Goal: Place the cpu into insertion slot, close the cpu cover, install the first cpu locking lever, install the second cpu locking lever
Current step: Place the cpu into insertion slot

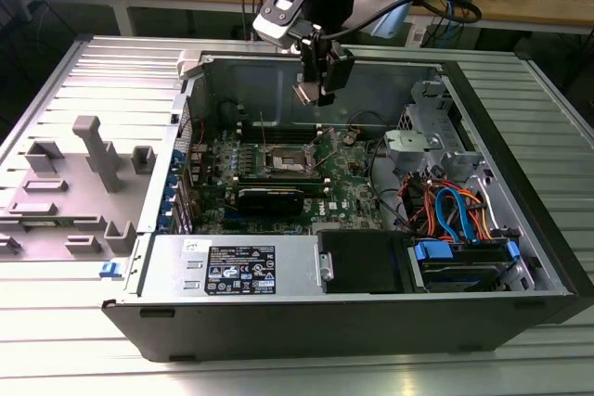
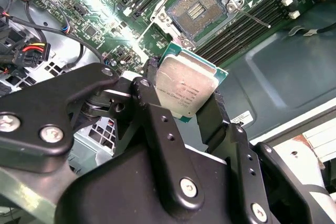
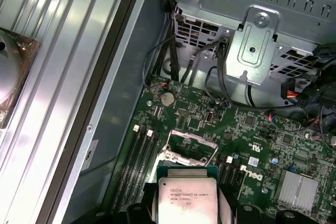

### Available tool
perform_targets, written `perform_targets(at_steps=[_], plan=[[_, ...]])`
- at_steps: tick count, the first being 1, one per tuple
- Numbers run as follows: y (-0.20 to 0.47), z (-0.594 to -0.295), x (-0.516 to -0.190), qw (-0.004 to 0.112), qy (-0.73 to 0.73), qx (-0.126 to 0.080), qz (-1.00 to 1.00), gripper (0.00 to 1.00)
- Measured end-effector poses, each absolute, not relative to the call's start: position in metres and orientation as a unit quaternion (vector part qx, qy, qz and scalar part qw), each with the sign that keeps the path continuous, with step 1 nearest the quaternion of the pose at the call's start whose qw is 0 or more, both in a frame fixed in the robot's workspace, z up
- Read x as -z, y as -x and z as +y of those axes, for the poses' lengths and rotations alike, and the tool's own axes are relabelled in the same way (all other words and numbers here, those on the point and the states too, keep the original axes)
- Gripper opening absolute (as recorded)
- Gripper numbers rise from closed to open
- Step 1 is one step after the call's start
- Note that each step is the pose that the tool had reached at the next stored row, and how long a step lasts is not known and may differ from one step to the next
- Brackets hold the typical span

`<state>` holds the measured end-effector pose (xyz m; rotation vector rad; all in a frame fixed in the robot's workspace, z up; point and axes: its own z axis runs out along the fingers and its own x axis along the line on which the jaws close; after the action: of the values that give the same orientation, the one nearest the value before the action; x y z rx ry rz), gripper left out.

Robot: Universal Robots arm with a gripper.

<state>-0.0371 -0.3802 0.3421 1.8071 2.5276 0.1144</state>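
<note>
1. The claw [image 1: 314, 90] hangs in the upper middle of the exterior view, above the open computer case [image 1: 278, 326] and clear of everything inside it.
2. Its black fingers [image 2: 152, 77] pinch the cpu [image 2: 186, 90] by two opposite edges, silver-grey top facing both wrist cameras; in the first wrist view the chip [image 3: 186, 200] sits between the dark finger pads [image 3: 224, 203].
3. In the exterior view the cpu [image 1: 307, 92] shows as a small pale square at the claw's tip, tilted, well above the green motherboard [image 1: 357, 194].
4. The insertion slot [image 1: 286, 162] lies near the middle of the exterior view, lower than the claw and a little towards the exterior view's left.
5. In the second wrist view the slot [image 2: 197, 10] is uncovered: its dark contact field shows bare inside the silvery rim, apart from the chip.
6. A thin metal lever [image 2: 252, 17] sticks out from the slot's corner across the long black memory slots [image 2: 239, 30].
7. Orange and blue cables [image 1: 455, 210] crowd the case on the exterior view's right.
8. The case rests on a ribbed metal bench [image 1: 56, 350], with a grey moulded holder [image 1: 88, 164] at the exterior view's left.
</note>
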Motion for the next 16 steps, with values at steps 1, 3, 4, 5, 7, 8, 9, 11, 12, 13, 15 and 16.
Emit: perform_targets(at_steps=[1,3,4,5,7,8,9,11,12,13,15,16], plan=[[0.0371,-0.3802,-0.3421,0.016,-0.581,-0.037,0.813,0.55],[0.0371,-0.3802,-0.3421,0.016,-0.581,-0.037,0.813,0.55],[0.0371,-0.3802,-0.3421,0.016,-0.581,-0.037,0.813,0.55],[0.0371,-0.3802,-0.3421,0.016,-0.581,-0.037,0.813,0.55],[0.0371,-0.3802,-0.3421,0.016,-0.581,-0.037,0.813,0.55],[0.0371,-0.3802,-0.3421,0.016,-0.581,-0.037,0.813,0.55],[0.0371,-0.3802,-0.3421,0.016,-0.581,-0.037,0.813,0.55],[0.0370,-0.3802,-0.3420,0.016,-0.582,-0.037,0.812,0.55],[0.0371,-0.3802,-0.3420,0.016,-0.586,-0.037,0.809,0.55],[0.0371,-0.3802,-0.3417,0.017,-0.591,-0.037,0.806,0.55],[0.0371,-0.3802,-0.3415,0.017,-0.599,-0.036,0.799,0.55],[0.0371,-0.3802,-0.3415,0.017,-0.601,-0.036,0.798,0.55]])
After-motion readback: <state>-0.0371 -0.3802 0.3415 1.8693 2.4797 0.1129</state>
